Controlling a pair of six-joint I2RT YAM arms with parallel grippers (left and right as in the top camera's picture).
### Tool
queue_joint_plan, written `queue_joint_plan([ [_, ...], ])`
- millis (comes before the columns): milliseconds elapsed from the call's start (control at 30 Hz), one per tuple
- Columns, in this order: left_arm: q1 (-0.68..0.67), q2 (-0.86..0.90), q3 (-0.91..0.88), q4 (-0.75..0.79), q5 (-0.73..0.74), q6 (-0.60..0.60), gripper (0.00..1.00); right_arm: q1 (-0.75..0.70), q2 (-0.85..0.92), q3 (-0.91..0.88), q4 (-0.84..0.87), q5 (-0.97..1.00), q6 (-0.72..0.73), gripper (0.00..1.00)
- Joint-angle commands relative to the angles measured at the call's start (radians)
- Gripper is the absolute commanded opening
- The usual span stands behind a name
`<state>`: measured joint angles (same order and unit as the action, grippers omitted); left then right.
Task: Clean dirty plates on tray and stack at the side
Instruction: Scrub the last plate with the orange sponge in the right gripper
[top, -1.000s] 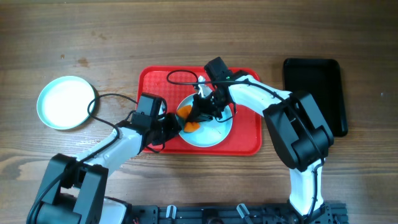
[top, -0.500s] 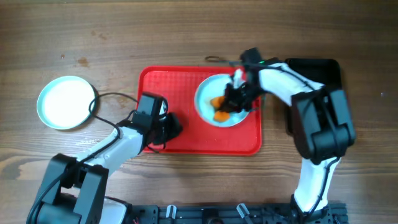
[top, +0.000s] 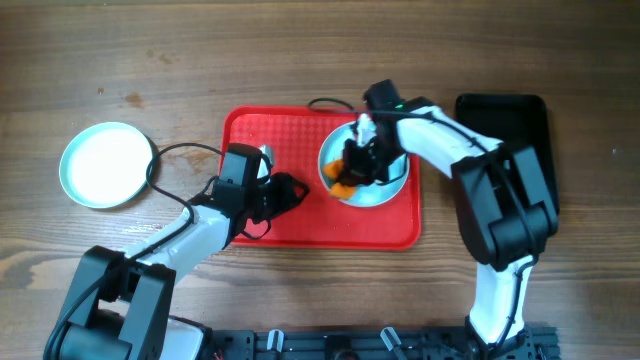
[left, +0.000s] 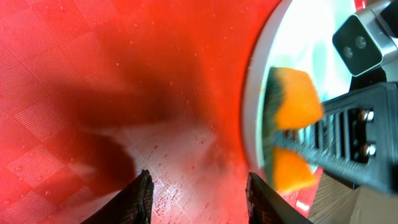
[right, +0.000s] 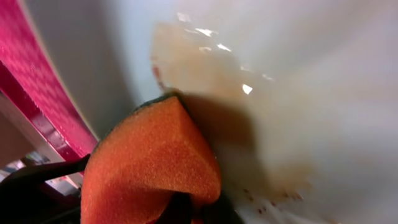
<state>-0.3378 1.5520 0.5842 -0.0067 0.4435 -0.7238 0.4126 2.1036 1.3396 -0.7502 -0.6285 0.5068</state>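
1. Since the earlier overhead frames, the dirty plate (top: 385, 190) has travelled with the right arm (top: 440, 150) from the middle of the red tray (top: 260, 130) to its right half. The left jaws, closed a second ago, have parted and no longer touch the plate.
2. The dirty plate lies flat on the tray near its right end. A second plate (top: 105, 165), white and clean-looking, sits on the worktop (top: 200, 60) well to the tray's left. A black tray (top: 505, 130) lies just to the right of the red one. No third plate shows.
3. The right jaws are clamped on an orange sponge (top: 345, 183) and press it against the left inner part of the dirty plate. In the right wrist view a brownish smear (right: 217, 81) remains just beside the sponge.
4. The left jaws stand partly open and empty, low over the wet tray floor. The left wrist view shows the fingers (left: 140, 199) apart with only red tray between them.
5. From the left jaws the plate's rim (left: 252, 93) lies to the right, with a strip of bare tray between. The plate is round, so it has no long axis, and the rim is the only hold. The left arm (top: 200, 230) is the free one and is nearer the left edge of that rim.
6. Scrubbing looks unfinished. With nothing holding it, the plate may skate under the sponge, so the left jaws would probably need to reach right and pinch the rim.
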Motion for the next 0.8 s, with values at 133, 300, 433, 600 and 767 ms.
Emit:
queue_joint_plan([
  [133,0.002,0.007,-0.003,0.002,0.013,-0.017,0.45,0.066,0.047,-0.029,0.059,0.077,0.085,0.04],
  [300,0.002,0.007,-0.003,-0.012,0.013,-0.017,0.45,0.035,0.047,-0.029,0.182,0.136,0.18,0.04],
  [433,0.002,0.007,-0.003,-0.013,0.024,-0.021,0.45,0.034,0.047,-0.029,0.329,0.121,0.28,0.04],
  [600,0.002,0.007,-0.003,-0.019,0.039,-0.021,0.44,0.032,0.047,-0.029,0.366,0.301,0.369,0.04],
  [767,0.002,0.007,-0.003,-0.031,0.039,-0.021,0.44,0.032,0.047,-0.029,0.152,0.654,0.383,0.04],
])
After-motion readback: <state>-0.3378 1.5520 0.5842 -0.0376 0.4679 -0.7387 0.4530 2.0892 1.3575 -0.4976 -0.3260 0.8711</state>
